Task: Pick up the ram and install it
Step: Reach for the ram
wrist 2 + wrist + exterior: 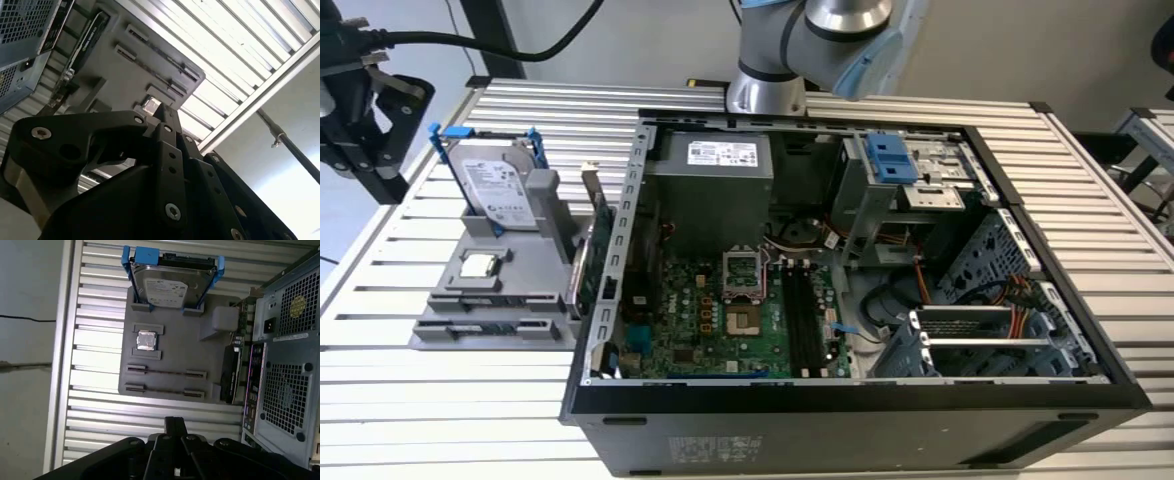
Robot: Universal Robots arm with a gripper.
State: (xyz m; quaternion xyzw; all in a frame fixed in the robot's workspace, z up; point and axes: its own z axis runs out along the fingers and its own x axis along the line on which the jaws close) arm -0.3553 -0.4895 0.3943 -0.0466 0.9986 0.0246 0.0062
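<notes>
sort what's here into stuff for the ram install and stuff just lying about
For the job: ram, seemingly the thin dark strip on edge in the grey tray; black motherboard slots; pincer.

Lying about: hard drive; CPU chip; expansion card; power supply.

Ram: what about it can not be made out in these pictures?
First wrist view: the tray's two long holders show thin dark lines, too thin to identify.
Exterior view: the motherboard slots are too small and dark to tell filled from empty.
Second wrist view: the gripper hides part of the tray.
</notes>
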